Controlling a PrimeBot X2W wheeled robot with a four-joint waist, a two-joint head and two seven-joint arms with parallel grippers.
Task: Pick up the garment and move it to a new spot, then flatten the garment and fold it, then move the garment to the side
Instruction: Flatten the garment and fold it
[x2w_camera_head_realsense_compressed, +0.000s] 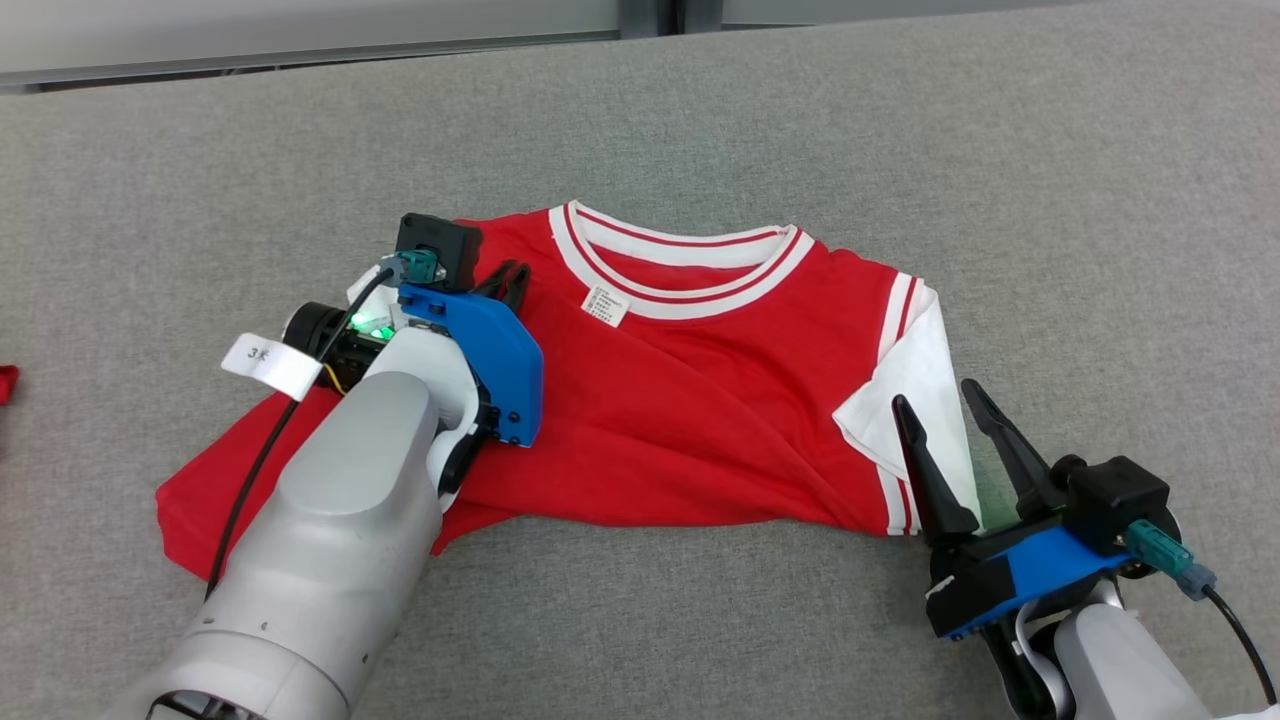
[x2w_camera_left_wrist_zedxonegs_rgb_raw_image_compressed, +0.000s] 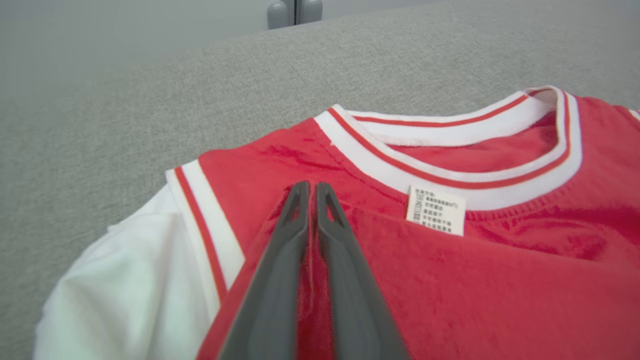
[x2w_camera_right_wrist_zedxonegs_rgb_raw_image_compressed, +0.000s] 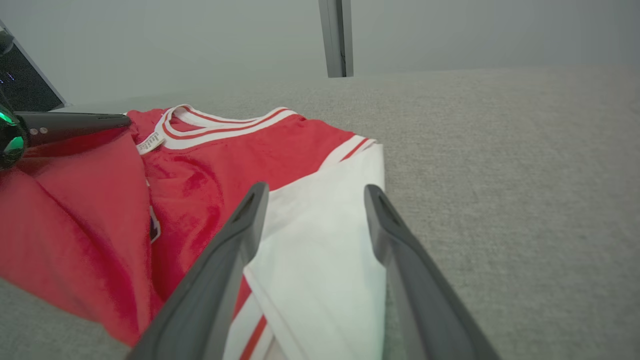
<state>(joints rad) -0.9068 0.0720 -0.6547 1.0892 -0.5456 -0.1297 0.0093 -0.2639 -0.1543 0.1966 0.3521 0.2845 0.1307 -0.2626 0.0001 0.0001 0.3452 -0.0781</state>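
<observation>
Red garment (x2w_camera_head_realsense_compressed: 680, 420): flattening, likely.
Left gripper (x2w_camera_left_wrist_zedxonegs_rgb_raw_image_compressed: 311, 186): pinching its shoulder.
Right gripper (x2w_camera_head_realsense_compressed: 937, 393): spread astride sleeve (x2w_camera_right_wrist_zedxonegs_rgb_raw_image_compressed: 325, 240); next, close.

Here's the wide grey woven-fabric tabletop (x2w_camera_head_realsense_compressed: 900, 130), running from the bottom of the head frame up to its far edge along the top. Lying on it, centre frame, is a red T-shirt (x2w_camera_head_realsense_compressed: 680, 430) of soft knit cloth, with white short sleeves and a white collar band striped red. The collar band (x2w_camera_head_realsense_compressed: 680, 262) points to the top of the frame, with a small white printed label (x2w_camera_head_realsense_compressed: 606, 306) just beneath it. One white sleeve (x2w_camera_head_realsense_compressed: 930, 400) is folded back partly over the red body at centre right. The red body is creased and trails out to a hem corner (x2w_camera_head_realsense_compressed: 185, 510) at lower left. At the far left edge, mid-height, sits a small red scrap (x2w_camera_head_realsense_compressed: 6, 383), well apart from the shirt and too cut off to identify.
</observation>
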